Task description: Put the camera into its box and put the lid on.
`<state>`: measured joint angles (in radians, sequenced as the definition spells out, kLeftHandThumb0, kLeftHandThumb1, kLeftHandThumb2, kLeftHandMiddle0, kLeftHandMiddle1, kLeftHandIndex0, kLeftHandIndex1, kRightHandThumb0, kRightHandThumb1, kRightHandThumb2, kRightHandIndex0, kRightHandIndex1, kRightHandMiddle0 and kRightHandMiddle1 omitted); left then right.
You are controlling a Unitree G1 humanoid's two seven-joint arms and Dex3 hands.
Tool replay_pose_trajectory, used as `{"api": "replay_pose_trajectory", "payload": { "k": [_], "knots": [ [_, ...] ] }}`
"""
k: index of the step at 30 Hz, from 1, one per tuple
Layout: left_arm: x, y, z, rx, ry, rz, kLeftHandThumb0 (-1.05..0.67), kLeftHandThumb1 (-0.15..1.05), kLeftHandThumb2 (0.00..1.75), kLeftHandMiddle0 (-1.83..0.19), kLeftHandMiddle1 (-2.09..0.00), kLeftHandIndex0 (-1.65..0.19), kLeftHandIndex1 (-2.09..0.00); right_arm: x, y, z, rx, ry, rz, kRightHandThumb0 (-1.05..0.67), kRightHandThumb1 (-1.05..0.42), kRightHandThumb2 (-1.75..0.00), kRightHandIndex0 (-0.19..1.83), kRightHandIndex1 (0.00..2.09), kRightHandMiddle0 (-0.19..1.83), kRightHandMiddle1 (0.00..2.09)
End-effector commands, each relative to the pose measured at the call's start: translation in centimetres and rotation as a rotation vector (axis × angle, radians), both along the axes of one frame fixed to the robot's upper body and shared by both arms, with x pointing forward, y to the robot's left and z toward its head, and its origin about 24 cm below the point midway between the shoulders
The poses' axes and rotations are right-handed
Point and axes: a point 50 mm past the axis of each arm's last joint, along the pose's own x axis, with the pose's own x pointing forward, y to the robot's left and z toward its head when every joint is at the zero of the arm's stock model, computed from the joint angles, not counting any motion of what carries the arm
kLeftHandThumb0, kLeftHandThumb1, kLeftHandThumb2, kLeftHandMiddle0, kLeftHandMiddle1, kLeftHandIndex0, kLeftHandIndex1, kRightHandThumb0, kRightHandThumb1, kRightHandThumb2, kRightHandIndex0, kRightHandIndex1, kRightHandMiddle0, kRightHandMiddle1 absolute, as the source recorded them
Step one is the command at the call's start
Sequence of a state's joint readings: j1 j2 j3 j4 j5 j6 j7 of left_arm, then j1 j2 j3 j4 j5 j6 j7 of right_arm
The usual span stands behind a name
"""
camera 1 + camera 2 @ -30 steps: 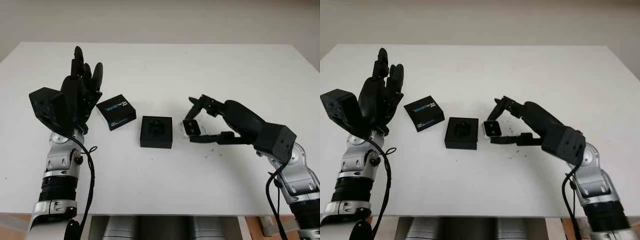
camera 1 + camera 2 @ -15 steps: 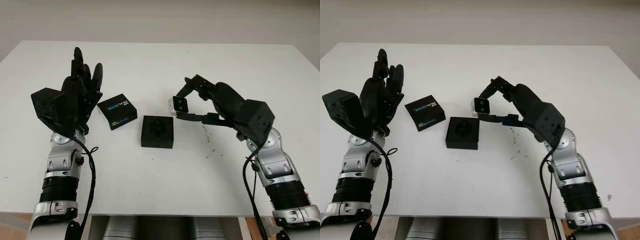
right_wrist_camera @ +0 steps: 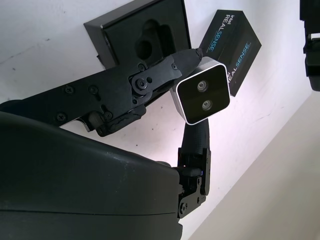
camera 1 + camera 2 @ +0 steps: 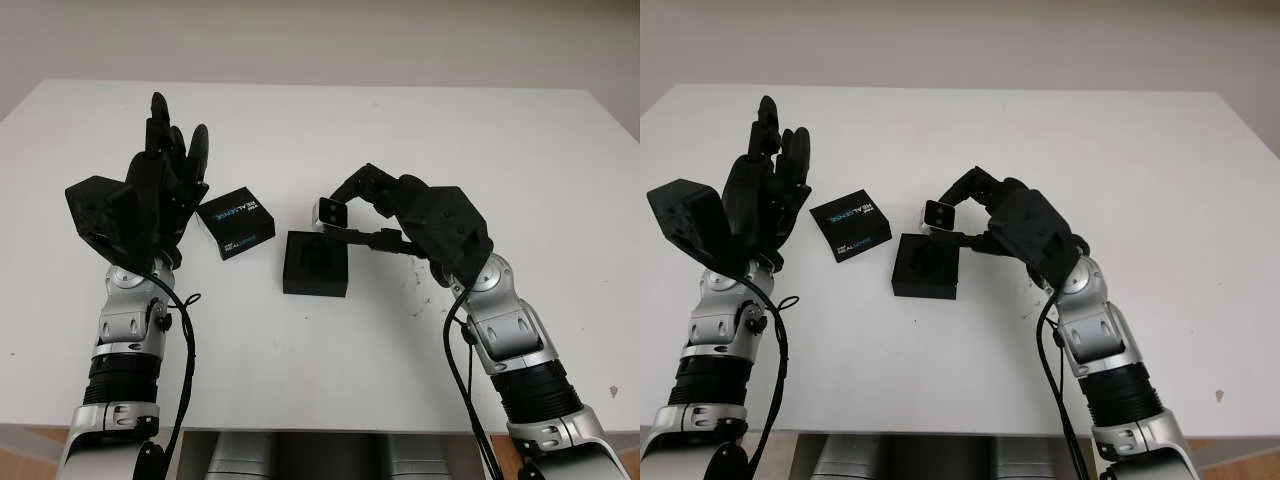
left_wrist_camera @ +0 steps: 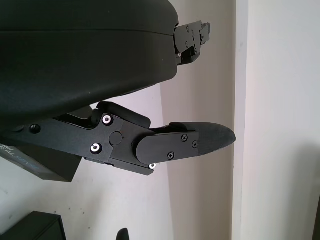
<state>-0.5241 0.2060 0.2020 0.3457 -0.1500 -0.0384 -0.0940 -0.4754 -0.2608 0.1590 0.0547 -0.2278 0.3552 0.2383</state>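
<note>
Right hand [image 4: 352, 208] around camera [image 4: 329, 212]; "REALSENSE" lid [image 4: 235, 223] nearby.

The worktop [image 4: 400, 130] is viewed from above and in front by both eye views, slightly offset. Each hand's shell is seen closely by its wrist view.

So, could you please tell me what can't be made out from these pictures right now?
- Box recess: depth and shape, dark in the eye views.
- Camera back and sides: covered by the right hand fingers.
- Lid far corner: behind the raised, open left hand.
- Lid print: small in the eye views.
</note>
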Motion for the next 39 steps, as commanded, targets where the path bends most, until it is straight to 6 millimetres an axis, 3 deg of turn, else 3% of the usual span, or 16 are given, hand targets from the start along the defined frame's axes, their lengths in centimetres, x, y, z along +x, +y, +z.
{"api": "replay_pose_trajectory", "payload": {
  "k": [1,19,39],
  "knots": [
    [0.3,-0.3,0.3,0.001,-0.009,-0.004,-0.63,1.05,0.49,0.19,0.00,0.19,-0.01,-0.3,0.4,0.2,0.012,-0.018,-0.002,-0.38,-1.01,-0.05,0.26,0.09,0.24,1.76],
    [0.1,-0.3,0.0,0.001,0.003,0.002,-0.64,1.05,0.49,0.19,-0.01,0.19,-0.02,-1.8,0.7,-1.4,0.014,0.038,-0.038,-0.36,-1.01,-0.05,0.28,0.08,0.25,1.79],
    [0.0,-0.4,0.1,-0.003,0.005,0.006,-0.64,1.05,0.48,0.19,-0.03,0.19,-0.04,-1.1,0.8,-2.1,-0.052,0.037,-0.037,-0.36,-0.99,-0.05,0.31,0.07,0.28,1.79]
  ]
}}
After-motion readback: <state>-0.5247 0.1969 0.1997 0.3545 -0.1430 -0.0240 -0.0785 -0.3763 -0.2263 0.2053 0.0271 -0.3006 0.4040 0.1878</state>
